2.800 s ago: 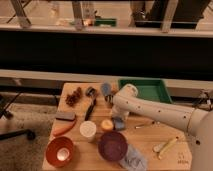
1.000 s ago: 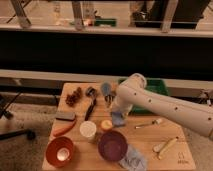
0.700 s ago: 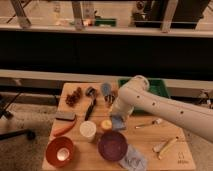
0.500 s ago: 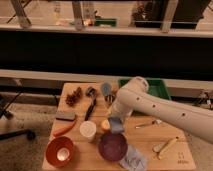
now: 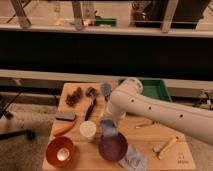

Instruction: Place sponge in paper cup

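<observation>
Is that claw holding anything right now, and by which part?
Yes: the claw is holding the blue-grey sponge beside the white paper cup, pinched between its fingers.

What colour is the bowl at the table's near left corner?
The bowl is orange, camera view; the gripper hovers just right of the cup.

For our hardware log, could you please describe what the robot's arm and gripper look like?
The arm is a thick, cream-white rounded tube with small dark dots along it. The gripper, at its lower end beside the paper cup, looks pale grey.
</observation>
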Motion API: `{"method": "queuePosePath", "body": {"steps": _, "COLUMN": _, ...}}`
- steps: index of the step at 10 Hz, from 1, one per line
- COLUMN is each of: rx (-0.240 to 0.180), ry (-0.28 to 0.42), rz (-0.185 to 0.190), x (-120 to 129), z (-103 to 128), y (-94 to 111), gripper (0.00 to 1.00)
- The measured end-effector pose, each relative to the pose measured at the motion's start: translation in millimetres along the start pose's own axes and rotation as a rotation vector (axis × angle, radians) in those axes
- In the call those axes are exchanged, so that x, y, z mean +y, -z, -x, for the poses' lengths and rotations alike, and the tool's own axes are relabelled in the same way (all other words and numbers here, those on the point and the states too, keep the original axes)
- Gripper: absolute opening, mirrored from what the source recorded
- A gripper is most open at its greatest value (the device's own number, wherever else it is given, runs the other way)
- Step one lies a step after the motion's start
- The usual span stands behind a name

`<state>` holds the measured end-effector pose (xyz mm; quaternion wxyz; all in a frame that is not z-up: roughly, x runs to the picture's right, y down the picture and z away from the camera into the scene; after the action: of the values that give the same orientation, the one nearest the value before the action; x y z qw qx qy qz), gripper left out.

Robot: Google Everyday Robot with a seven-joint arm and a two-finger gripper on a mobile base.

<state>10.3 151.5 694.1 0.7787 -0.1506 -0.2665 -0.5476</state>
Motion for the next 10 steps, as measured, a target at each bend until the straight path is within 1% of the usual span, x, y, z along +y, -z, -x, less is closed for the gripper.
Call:
{"method": "queuePosePath", "body": {"steps": 2, "rx": -0.015, "ry": 0.013, "rz": -0.01, "x": -13.4, "z": 14.1, "y": -0.4, "gripper": 0.0}}
{"method": "queuePosePath", "body": {"steps": 4, "rx": -0.023, "ry": 0.024, "rz": -0.012, "x": -21.0, "z": 22.7, "y": -2.8, "gripper": 0.0}}
{"method": "queuePosePath", "body": {"steps": 10, "rx": -0.02, "ry": 0.056, "rz": -0.004, "x": -39.3, "z": 33.4, "y": -10.4, "gripper": 0.0}}
